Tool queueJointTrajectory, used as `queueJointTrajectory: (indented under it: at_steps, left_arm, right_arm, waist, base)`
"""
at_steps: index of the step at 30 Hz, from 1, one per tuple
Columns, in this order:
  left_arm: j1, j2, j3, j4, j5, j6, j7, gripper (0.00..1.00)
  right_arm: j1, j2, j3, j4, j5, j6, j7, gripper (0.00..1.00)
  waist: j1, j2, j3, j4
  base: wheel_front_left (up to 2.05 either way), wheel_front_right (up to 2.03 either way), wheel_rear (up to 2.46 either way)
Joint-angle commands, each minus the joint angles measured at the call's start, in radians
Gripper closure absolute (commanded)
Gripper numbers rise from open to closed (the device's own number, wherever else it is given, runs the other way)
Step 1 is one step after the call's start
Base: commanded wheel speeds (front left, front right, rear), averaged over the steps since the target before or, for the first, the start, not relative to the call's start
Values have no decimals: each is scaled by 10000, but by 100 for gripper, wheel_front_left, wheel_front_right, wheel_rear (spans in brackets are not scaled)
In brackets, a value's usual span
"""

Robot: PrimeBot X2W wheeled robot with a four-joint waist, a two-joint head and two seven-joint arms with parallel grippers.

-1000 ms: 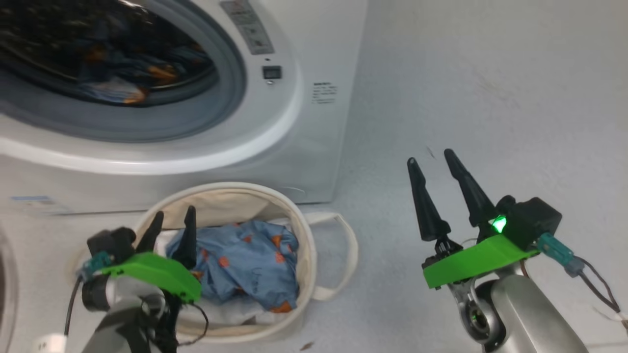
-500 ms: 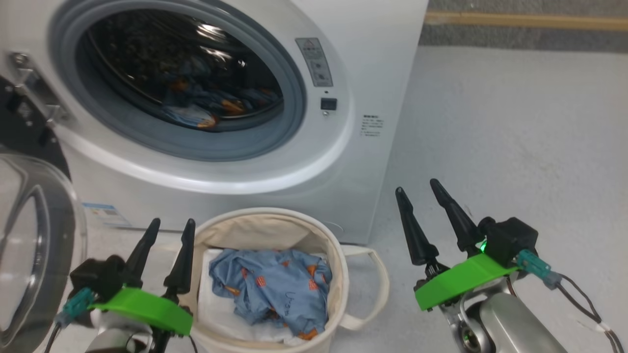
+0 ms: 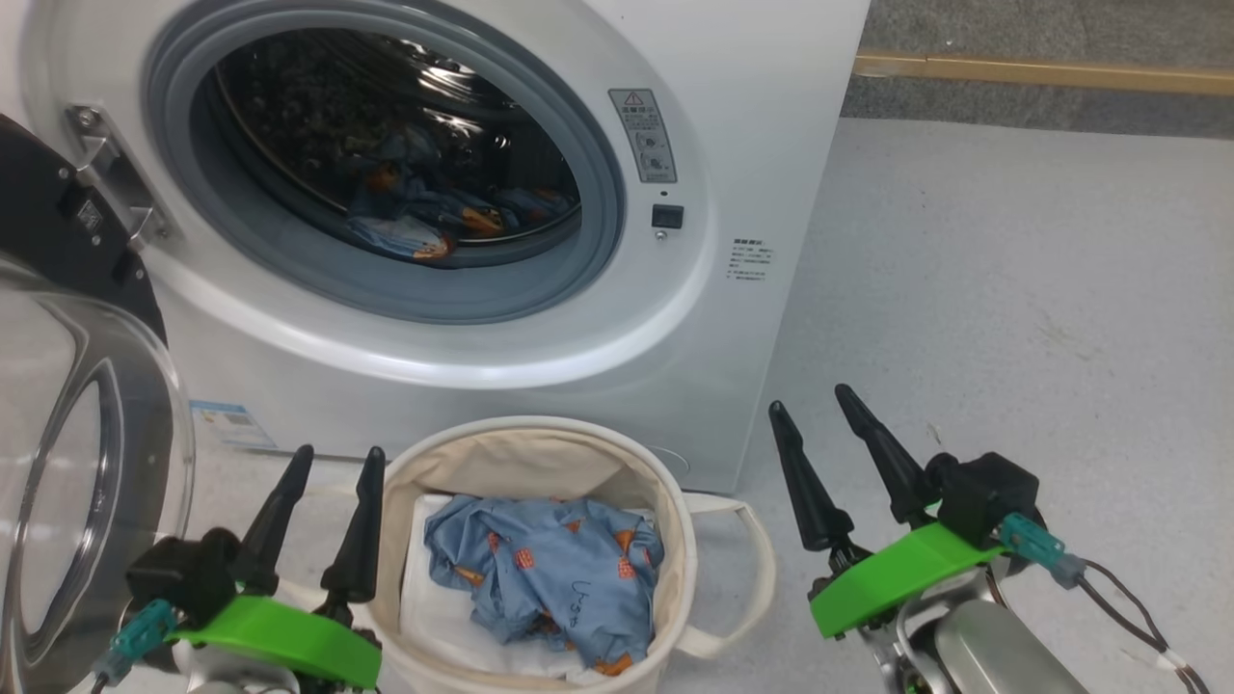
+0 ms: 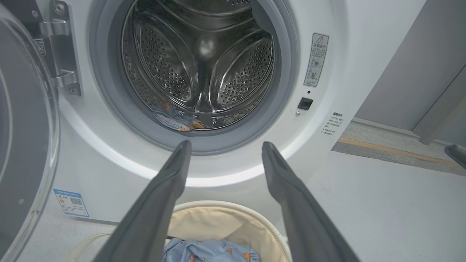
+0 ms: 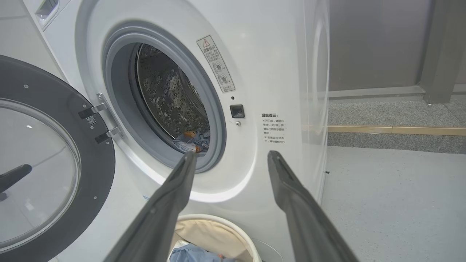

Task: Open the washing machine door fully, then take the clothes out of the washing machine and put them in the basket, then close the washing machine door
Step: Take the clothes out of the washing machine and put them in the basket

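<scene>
A pale grey floor (image 3: 1041, 289) is seen from 1 to 5 o'clock in the head view. At 1 o'clock it is bordered by a yellow strip (image 3: 1041, 71), and a grey wall (image 5: 375, 43) is seen beyond.

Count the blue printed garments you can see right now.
2 clumps: clothes in the basket before the washing machine, and clothes low in the drum. Each clump may hide more pieces.

I see pale grey floor (image 3: 1012, 289) on right; tan strip (image 3: 1041, 72) across far right, dark speckled band (image 3: 1041, 24) beyond; white washing machine near centre.
</scene>
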Motion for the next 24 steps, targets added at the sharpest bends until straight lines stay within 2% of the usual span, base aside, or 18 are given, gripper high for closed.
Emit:
queueJointTrajectory:
  at_steps: [1,7,16,24]
  left_arm:
    - [-280,275,371,-373,-28,74,-22,0]
    - [-577,161,362,-70,-9,214,-96,0]
    - [-2871,-135,267,2510,472,183,-524,0]
    - [-5941,-62,393,5235,912,-41,-652,0]
  right_arm:
    - [-178,-31,203,-318,-46,12,-97,0]
    - [-174,-97,235,-461,-84,12,-4,0]
    - [-186,-293,413,-1222,-399,12,316,0]
    - [-105,-541,244,-2381,-736,12,671,0]
  waist:
    - [0,-1,40,-25]
    - [0,-1,272,-161]
    - [0,-1,1142,-851]
    - [0,-1,2637,-1515]
  base:
    - [0,0,0]
    - [0,0,0]
    - [0,0,0]
    - [0,0,0]
